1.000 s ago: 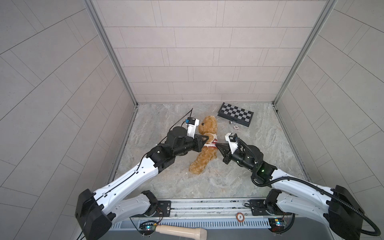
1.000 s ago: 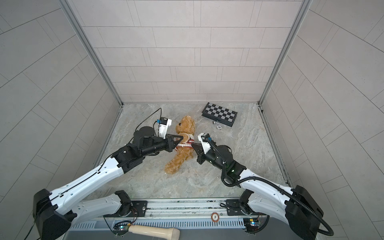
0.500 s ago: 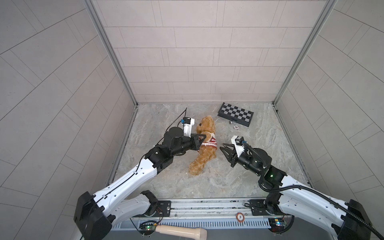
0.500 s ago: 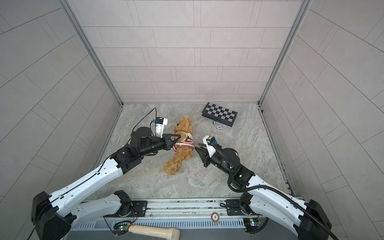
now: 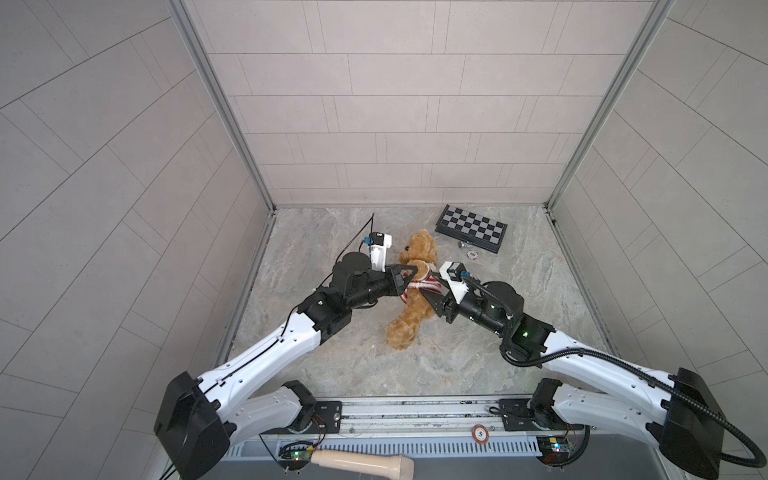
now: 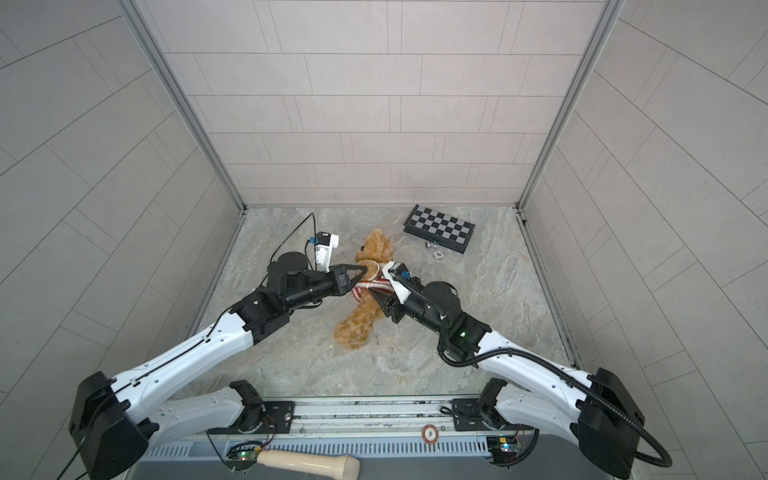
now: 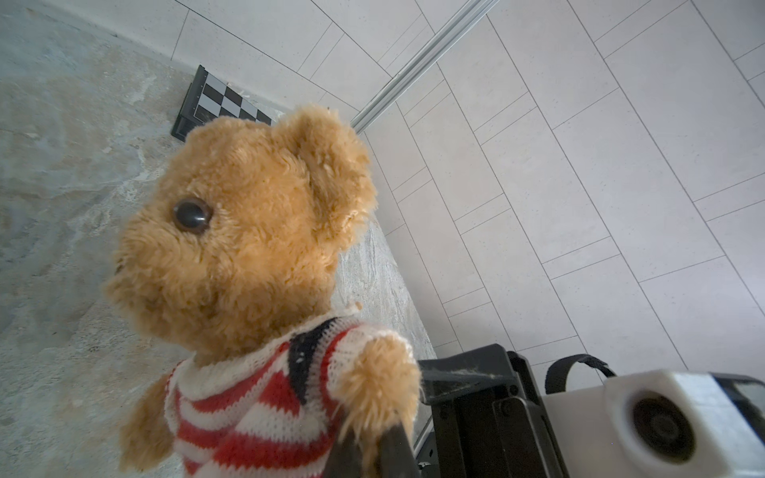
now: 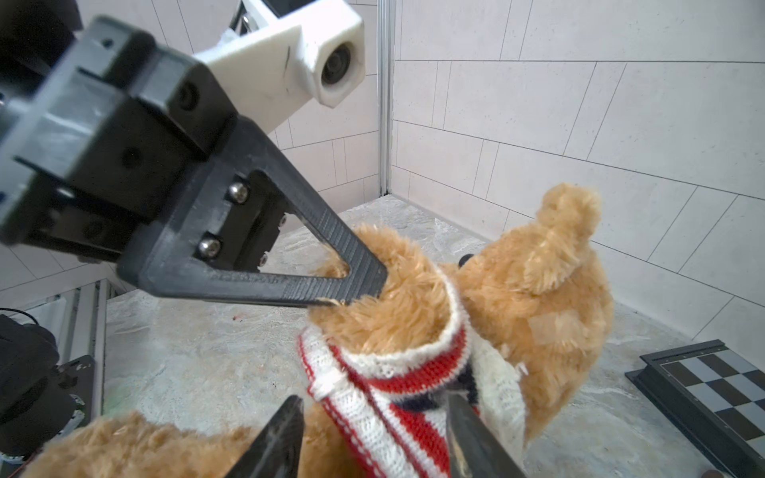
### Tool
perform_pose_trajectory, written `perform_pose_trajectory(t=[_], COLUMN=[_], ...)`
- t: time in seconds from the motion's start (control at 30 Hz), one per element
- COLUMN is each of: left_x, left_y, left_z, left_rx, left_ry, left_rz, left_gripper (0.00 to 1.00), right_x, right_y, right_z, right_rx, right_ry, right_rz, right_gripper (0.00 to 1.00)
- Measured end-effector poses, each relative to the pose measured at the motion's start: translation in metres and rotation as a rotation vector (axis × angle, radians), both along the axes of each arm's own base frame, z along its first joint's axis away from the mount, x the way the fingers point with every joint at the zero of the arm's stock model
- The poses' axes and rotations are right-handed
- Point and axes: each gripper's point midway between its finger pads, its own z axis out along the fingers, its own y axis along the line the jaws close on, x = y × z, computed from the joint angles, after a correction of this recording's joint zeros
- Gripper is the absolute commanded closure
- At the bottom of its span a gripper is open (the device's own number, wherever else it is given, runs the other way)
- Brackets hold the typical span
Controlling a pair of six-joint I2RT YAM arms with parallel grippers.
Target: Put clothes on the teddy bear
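- The teddy bear (image 5: pixel 409 320) is lying in the middle of the table (image 5: pixel 332 365), head toward the back wall, between the two arms.
- A red-and-white striped sweater (image 5: pixel 419 284) is sitting around its neck and chest, and in the left wrist view one paw is poking out of a sleeve.
- The left jaws are pinching shut on the bear's furry arm, just where it is leaving the sleeve.
- The right jaws are standing open, straddling the bunched lower edge of the sweater without squeezing it.
- The step in hand is probably drawing the sweater down over the belly.
- To do it well, the right jaws should be closing on knit alone, not fur, and pulling toward the legs.
- The left grip should be anchoring the arm meanwhile, and the pull should be going slowly, since the knit is stretchy.
- Counting: one bear, one sweater and one chessboard (image 5: pixel 471 227), with two small pieces (image 5: pixel 472 254) just beside it.
- At the front there are one wooden handle (image 5: pixel 361 461) and one round chip (image 5: pixel 480 433).
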Motion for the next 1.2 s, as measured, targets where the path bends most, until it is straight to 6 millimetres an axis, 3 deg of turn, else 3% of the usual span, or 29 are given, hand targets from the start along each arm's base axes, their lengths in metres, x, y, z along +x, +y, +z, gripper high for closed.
perform_pose_trajectory(t=[0.2, 0.47, 1.2], left_x=[-0.001, -0.001, -0.018], left_y=[-0.001, -0.002, 0.004], left_z=[0.002, 0.004, -0.009], left_rx=[-0.014, -0.022, 0.082], left_ry=[0.007, 0.006, -0.024], left_rz=[-0.004, -0.01, -0.073], left_gripper=[1.0, 1.0, 1.0], right_x=[0.013, 0.021, -0.001], right_y=[0.0, 0.0, -0.02], right_z=[-0.004, -0.009, -0.019], right_rx=[-0.049, -0.084, -0.05], right_ry=[-0.019, -0.03, -0.029], right_rz=[-0.048, -0.075, -0.095], right_gripper=[0.59, 1.0, 1.0])
